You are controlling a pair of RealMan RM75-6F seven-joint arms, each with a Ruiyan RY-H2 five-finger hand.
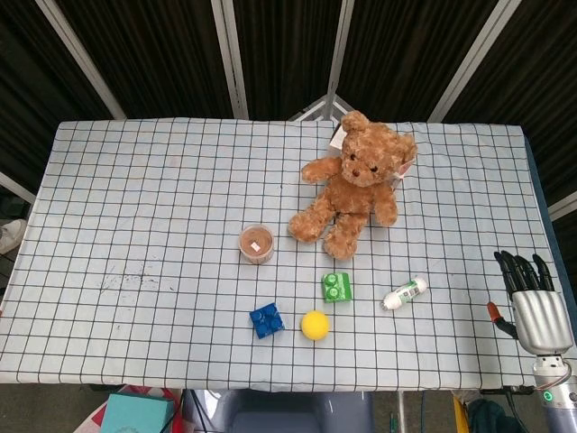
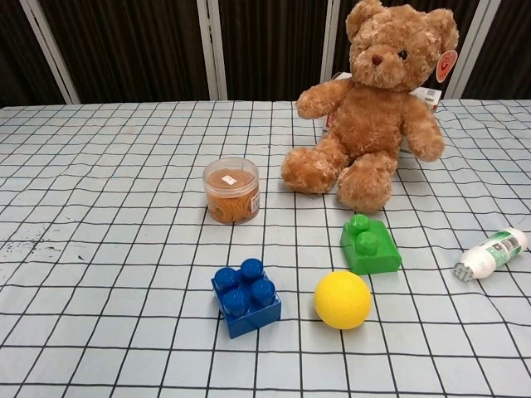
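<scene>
The right robot hand (image 1: 536, 302) hovers at the counter's (image 1: 135, 207) right edge, fingers spread, holding nothing; nearest it lies a small white plastic bottle (image 1: 404, 293). Leftward sit a yellow ball (image 1: 315, 324), a blue toy brick (image 1: 266, 319) and a green toy brick (image 1: 336, 287). Farther back stand a clear round tub (image 1: 257, 244) and a brown plush teddy bear (image 1: 358, 180).

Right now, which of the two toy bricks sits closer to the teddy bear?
The green brick. It sits just in front of the teddy bear, near its feet, while the blue brick lies further forward and left, beside the yellow ball.
</scene>
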